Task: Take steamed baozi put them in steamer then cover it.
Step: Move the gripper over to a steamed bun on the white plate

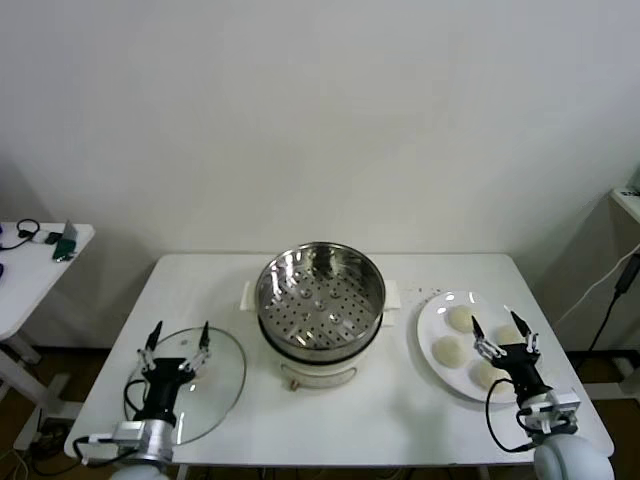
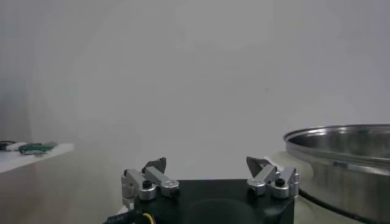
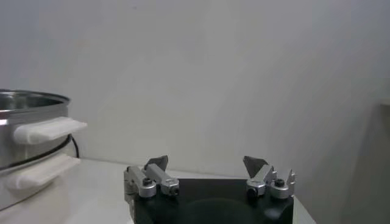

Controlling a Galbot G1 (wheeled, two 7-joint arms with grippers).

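Observation:
The steamer (image 1: 320,300) stands at the table's middle, shiny steel with a perforated floor, on a white base; it holds nothing. Its rim shows in the left wrist view (image 2: 347,143) and its side and handles in the right wrist view (image 3: 27,140). The glass cover (image 1: 222,385) lies flat on the table at the left. My left gripper (image 1: 178,337) hovers open over it. Several baozi (image 1: 460,319) lie on a white plate (image 1: 432,322) at the right. My right gripper (image 1: 506,330) is open above the plate, over the buns, partly hiding two of them. Both grippers are empty in their wrist views (image 2: 207,164) (image 3: 206,163).
A small side table (image 1: 30,265) with cables and small items stands at the far left. A cable (image 1: 610,300) hangs at the far right. The white table's front edge (image 1: 400,466) runs just before both grippers.

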